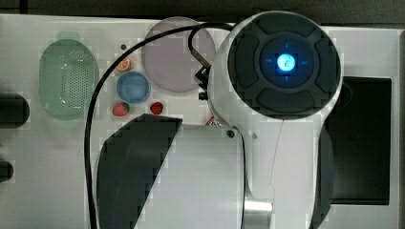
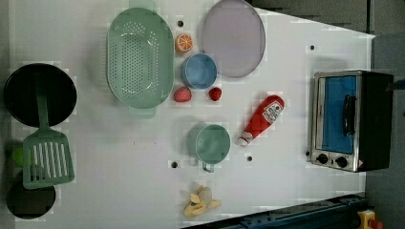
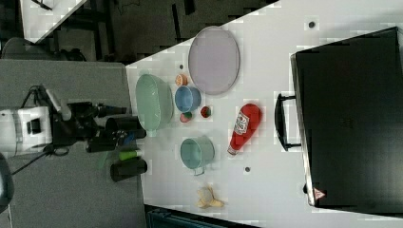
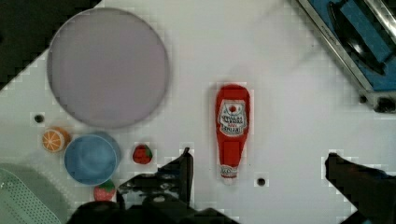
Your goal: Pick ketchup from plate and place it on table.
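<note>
Top view: the arm's big white body covers the middle of the table [image 1: 363, 52]; one lilac plate [image 1: 176, 55], one blue dish [image 1: 133, 87] and two strawberries [image 1: 121, 109] peek out.

Left view: one ketchup [image 2: 262, 119] lies flat on the bare white, off the plate and apart from it, between a green cup [image 2: 212, 144] and the toaster oven [image 2: 346, 119]. Its long axis runs diagonally, cap toward the left view's lower left.

Right view: same single bottle, cap down and slightly left, just beside the oven's handle.

Wrist view: the gripper [image 4: 259, 170] has its jaws spread wide, nothing between them; the bottle's cap end points toward it.
</note>
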Available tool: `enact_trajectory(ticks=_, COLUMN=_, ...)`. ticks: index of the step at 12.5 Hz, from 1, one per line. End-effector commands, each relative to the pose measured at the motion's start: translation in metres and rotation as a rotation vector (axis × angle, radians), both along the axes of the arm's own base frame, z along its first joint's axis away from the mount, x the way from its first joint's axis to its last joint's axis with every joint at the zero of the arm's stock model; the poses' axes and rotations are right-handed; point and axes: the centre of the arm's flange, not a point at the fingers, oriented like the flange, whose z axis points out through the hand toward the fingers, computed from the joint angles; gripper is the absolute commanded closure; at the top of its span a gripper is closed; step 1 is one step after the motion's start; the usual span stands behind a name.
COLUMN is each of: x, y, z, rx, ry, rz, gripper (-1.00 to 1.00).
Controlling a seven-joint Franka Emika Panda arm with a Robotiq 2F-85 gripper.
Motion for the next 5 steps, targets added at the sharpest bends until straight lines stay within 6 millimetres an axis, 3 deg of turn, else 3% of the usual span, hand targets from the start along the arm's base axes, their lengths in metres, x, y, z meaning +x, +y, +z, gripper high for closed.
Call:
enact_trajectory(ticks=1, x=0.0044, y=-0.0026, z=-0.0175, rx=0.008, ry=0.046, rz=-0.043, gripper=-1.0)
enact_trajectory(ticks=5, x=0.0048, y=-0.0026, z=-0.0206, rx=0.009, ry=0.053, rz=-0.043, gripper=-1.0)
